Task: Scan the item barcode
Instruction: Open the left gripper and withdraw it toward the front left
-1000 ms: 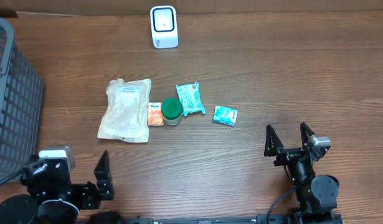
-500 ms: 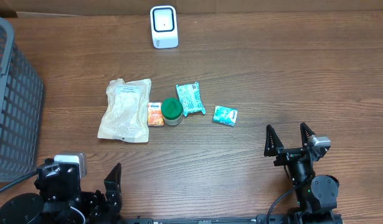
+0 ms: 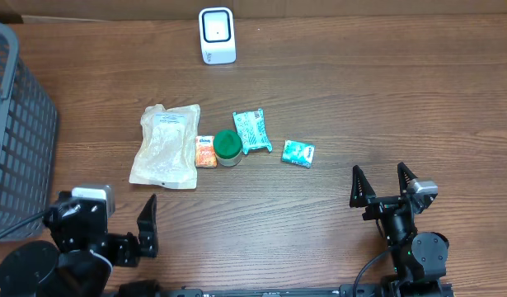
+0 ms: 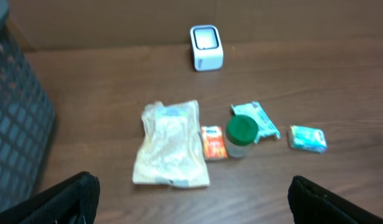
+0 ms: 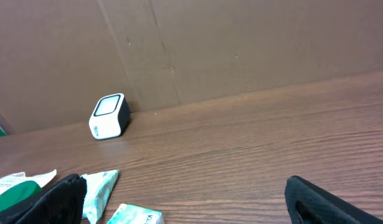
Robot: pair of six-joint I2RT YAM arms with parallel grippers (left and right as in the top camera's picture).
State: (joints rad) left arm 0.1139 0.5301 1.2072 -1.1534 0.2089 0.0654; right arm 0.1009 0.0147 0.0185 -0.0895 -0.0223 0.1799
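Observation:
The white barcode scanner [image 3: 217, 35] stands at the far middle of the table, and also shows in the left wrist view as the scanner [image 4: 207, 47]. The items lie in a row mid-table: a beige pouch [image 3: 164, 146], a small orange packet [image 3: 205, 152], a green-lidded jar [image 3: 227, 148], a teal packet [image 3: 252, 130] and a small teal box [image 3: 298, 153]. My left gripper [image 4: 191, 208] is open and empty, well short of the pouch [image 4: 170, 143]. At the near right my right gripper [image 3: 378, 177] is open and empty, with the teal box [image 5: 136, 216] ahead on its left.
A grey mesh basket [image 3: 14, 132] stands along the left edge. A brown cardboard wall [image 5: 241, 43] rises behind the scanner. One black finger [image 3: 147, 216] of the left arm shows at the near left edge.
The left arm swung right and nearer the front edge, then came back a little. Both grippers stay open. The items and the right arm have not moved.

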